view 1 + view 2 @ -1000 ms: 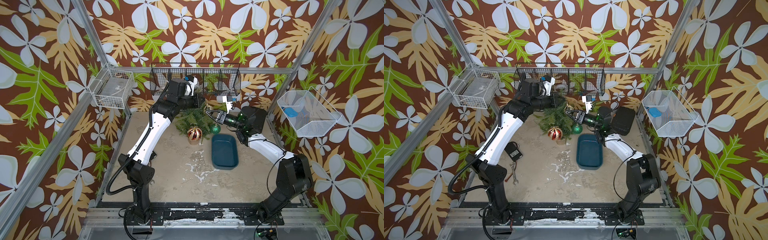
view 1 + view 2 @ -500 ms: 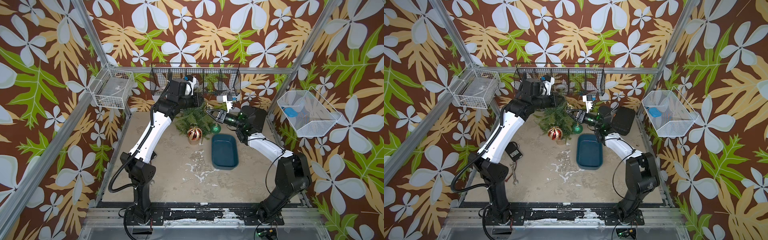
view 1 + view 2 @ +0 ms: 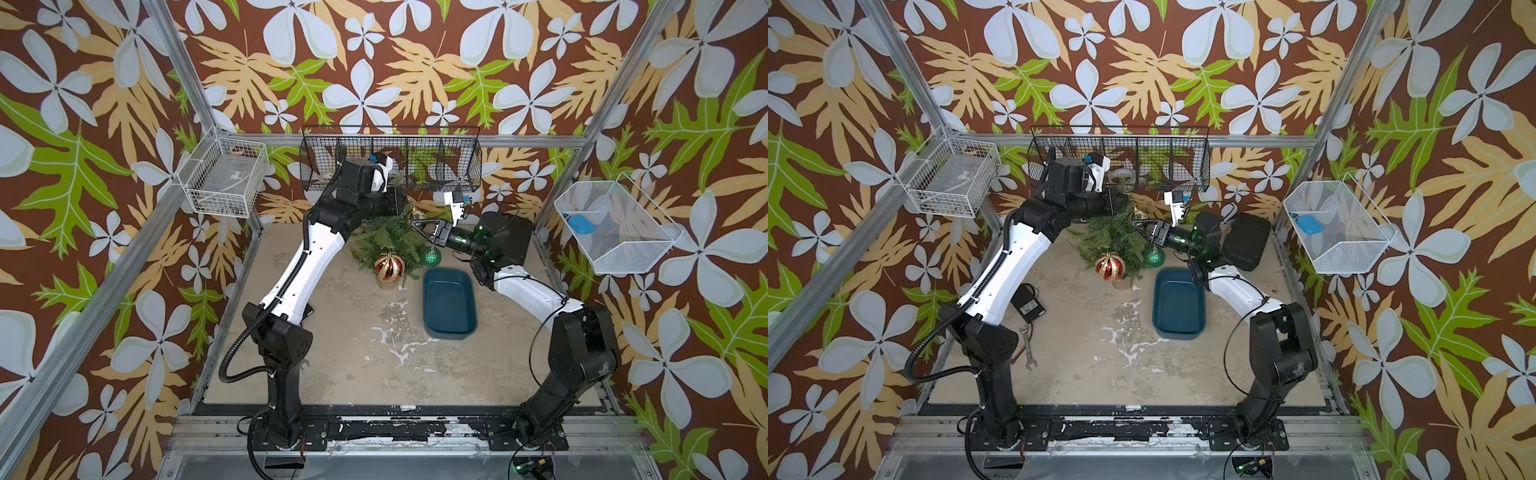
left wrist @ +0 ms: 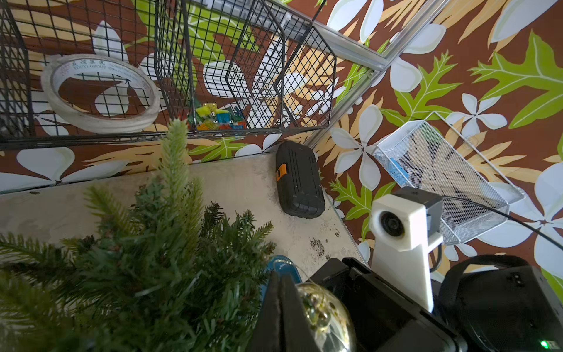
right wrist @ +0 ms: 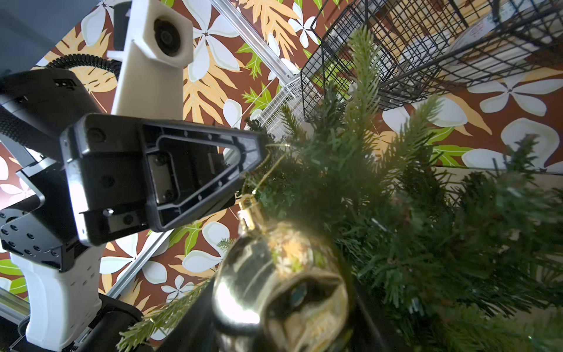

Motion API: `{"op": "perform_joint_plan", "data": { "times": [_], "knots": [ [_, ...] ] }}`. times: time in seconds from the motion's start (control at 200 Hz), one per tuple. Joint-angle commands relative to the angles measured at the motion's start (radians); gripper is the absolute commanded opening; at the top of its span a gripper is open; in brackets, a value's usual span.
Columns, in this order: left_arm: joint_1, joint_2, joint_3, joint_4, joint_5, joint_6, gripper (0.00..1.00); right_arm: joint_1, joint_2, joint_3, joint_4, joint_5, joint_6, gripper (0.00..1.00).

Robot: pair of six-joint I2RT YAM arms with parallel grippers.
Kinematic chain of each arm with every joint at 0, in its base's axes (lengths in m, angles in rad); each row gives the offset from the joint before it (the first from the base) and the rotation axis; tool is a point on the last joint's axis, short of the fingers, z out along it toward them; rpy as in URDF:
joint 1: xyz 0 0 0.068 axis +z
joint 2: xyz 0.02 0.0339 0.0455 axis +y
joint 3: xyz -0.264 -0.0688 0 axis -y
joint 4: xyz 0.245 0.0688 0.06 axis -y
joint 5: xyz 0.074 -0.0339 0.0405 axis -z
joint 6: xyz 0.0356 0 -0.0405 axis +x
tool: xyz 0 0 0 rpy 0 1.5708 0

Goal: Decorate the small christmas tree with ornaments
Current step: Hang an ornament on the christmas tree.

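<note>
Evidently, the small christmas tree was stood at the back of the tabletop, with the red-and-gold bauble and green bauble hung on its lower front branches. The gold bauble was gripped by the right end effector beside the treetop — its gold loop was pinched in the closed left end effector.

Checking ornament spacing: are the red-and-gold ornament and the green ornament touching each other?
Apart. In both top views, tree branches fill a clear gap between the red-and-gold ornament and the green ornament.
</note>
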Motion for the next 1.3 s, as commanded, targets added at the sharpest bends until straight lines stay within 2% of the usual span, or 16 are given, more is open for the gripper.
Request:
{"op": "perform_joint_plan", "data": {
  "times": [0.0, 0.19, 0.45, 0.686, 0.931, 1.296],
  "knots": [
    [0.003, -0.02, -0.011, -0.012, 0.002, 0.011, 0.0, 0.0, -0.007, 0.0, 0.011, -0.02, -0.002, 0.58],
    [0.003, -0.034, -0.028, -0.012, 0.004, 0.011, 0.0, 0.0, -0.016, 0.008, 0.004, -0.019, -0.009, 0.62],
    [0.003, -0.038, -0.025, -0.011, 0.003, 0.008, 0.0, 0.0, -0.037, -0.006, 0.004, -0.012, -0.016, 0.72],
    [0.003, -0.043, -0.031, -0.011, 0.01, 0.003, 0.0, -0.002, -0.059, -0.004, 0.008, -0.004, -0.018, 0.73],
    [0.003, -0.061, -0.033, -0.008, 0.004, 0.003, 0.0, -0.007, -0.099, -0.016, 0.008, 0.018, -0.028, 0.78],
    [0.003, -0.058, -0.045, -0.005, 0.022, -0.007, 0.0, -0.034, -0.15, -0.042, -0.051, 0.07, -0.055, 0.79]
  ]
}}
